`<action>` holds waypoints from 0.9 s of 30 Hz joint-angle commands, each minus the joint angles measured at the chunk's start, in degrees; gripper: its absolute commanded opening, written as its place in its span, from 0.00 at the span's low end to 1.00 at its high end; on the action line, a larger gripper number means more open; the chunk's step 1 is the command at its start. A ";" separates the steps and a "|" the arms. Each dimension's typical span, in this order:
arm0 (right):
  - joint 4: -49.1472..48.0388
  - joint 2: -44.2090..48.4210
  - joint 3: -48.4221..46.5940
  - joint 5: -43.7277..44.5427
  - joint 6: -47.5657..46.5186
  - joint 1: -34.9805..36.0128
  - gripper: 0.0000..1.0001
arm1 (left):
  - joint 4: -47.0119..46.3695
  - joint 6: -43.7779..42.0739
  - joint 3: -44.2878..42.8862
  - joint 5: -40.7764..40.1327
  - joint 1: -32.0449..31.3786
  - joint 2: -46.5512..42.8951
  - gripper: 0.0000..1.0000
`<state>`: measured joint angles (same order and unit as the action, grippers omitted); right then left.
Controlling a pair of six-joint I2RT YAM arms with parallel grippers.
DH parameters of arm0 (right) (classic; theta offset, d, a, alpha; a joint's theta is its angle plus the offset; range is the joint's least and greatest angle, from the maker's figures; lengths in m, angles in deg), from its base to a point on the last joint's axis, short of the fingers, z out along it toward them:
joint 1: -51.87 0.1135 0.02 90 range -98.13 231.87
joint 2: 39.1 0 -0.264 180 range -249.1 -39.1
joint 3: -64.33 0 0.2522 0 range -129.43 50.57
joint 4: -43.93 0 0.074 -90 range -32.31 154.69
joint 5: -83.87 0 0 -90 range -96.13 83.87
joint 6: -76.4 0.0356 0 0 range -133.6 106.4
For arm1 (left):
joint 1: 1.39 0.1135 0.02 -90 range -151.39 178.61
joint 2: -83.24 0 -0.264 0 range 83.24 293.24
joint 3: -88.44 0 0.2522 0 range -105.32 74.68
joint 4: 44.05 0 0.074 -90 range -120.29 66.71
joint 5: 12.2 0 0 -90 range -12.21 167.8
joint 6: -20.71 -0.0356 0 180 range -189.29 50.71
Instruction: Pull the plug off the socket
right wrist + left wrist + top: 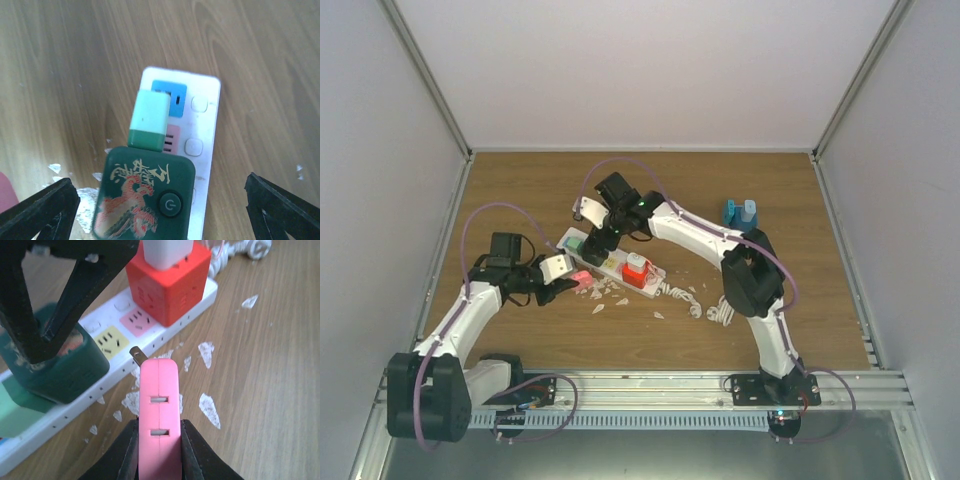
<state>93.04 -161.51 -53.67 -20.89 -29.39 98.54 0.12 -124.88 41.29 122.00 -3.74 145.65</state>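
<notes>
My left gripper is shut on a pink plug. The plug is out of the white power strip, its metal prongs bare just in front of the strip's near edge. The plug also shows in the top view. My right gripper is open over the strip's far end and straddles a dark green cube adapter without touching it. A light green plug sits beside that cube on the strip. A red cube adapter with a white plug on top stays in the strip.
The strip's white cable lies coiled to the right. A blue object stands at the back right. White flakes are scattered on the wooden table. White walls enclose three sides.
</notes>
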 commanded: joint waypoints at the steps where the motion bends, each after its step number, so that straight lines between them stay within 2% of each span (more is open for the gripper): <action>1: 0.37 7.70 -1.33 -2.49 -1.48 -0.53 0.94 | 5.78 -2.18 -4.86 8.32 1.99 -1.88 0.01; 5: -1.38 13.61 3.78 -3.07 -2.50 -2.24 0.96 | 8.14 0.89 -8.05 12.47 2.17 -4.72 0.00; 11: -3.41 23.79 12.72 -8.38 -5.13 -4.61 0.96 | 9.32 8.82 -13.74 17.97 2.15 -6.73 0.00; 14: -2.98 27.34 14.29 -11.20 -6.31 -4.58 0.96 | 9.98 11.98 -16.53 20.51 2.17 -6.51 0.00; 20: -2.70 31.07 16.31 -16.40 -7.15 -4.51 0.95 | 8.59 16.71 -19.00 22.61 1.47 -7.41 0.01; 27: -2.91 31.51 15.87 -18.18 -6.38 -4.42 0.94 | 8.36 17.37 -20.29 21.92 -0.72 -7.74 0.01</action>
<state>90.37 -131.02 -37.78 -36.37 -35.81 93.82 9.78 -109.16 22.87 142.28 -3.26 139.03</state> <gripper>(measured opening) 0.942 0.173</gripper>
